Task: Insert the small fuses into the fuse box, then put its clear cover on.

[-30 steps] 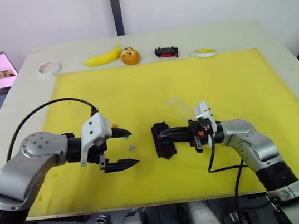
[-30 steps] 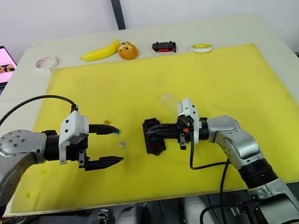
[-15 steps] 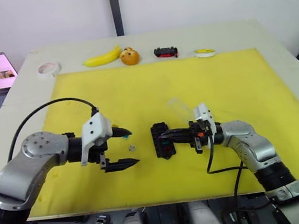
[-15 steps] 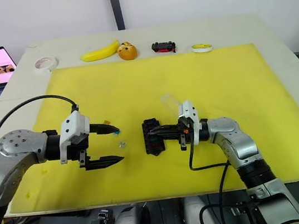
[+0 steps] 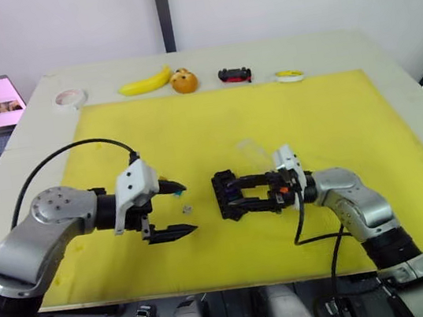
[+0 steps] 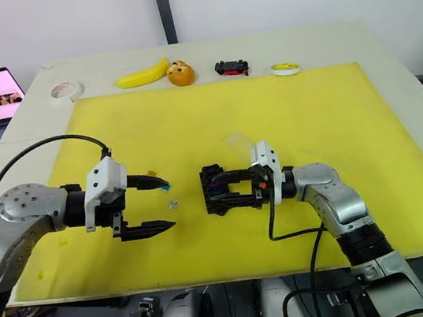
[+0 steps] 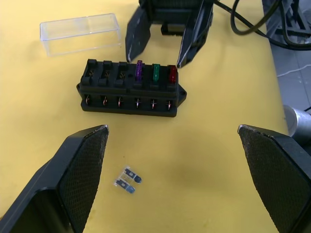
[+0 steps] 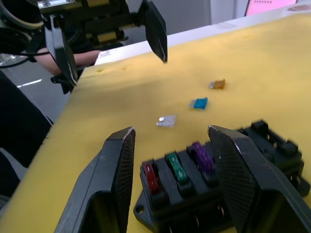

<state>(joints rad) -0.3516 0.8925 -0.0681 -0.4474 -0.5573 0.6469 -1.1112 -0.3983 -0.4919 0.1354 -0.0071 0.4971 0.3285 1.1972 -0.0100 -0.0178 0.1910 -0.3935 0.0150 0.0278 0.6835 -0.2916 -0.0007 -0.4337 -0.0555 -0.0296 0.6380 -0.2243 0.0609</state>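
With three slots of the fuse box [image 7: 131,90] already filled by purple, green and red fuses and three left bare, best to treat fetching a loose fuse as the step in hand. Largest first: sits on the yellow mat [image 5: 331,108] over the worktop [image 6: 384,37], near mid-mat, flanked by the right end effector [image 6: 230,187], part open with one finger on each side of the three seated fuses and gripping nothing. Next, the left end effector [image 5: 178,209], spread wide and empty, just left of the loose fuses. Then the clear cover [image 7: 80,34], lying on the mat just beyond the box, apart from it; better left alone until all slots are filled. Smallest: the grey-white fuse [image 7: 128,179] closest to the left end effector, the teal fuse [image 8: 198,103] and brown fuse [image 8: 217,84] a little farther. Advisable to close on one fuse by its plastic body, blades pointing down, square to an empty slot, box steadied by the right side. No readable brand, label or writing anywhere on these parts.
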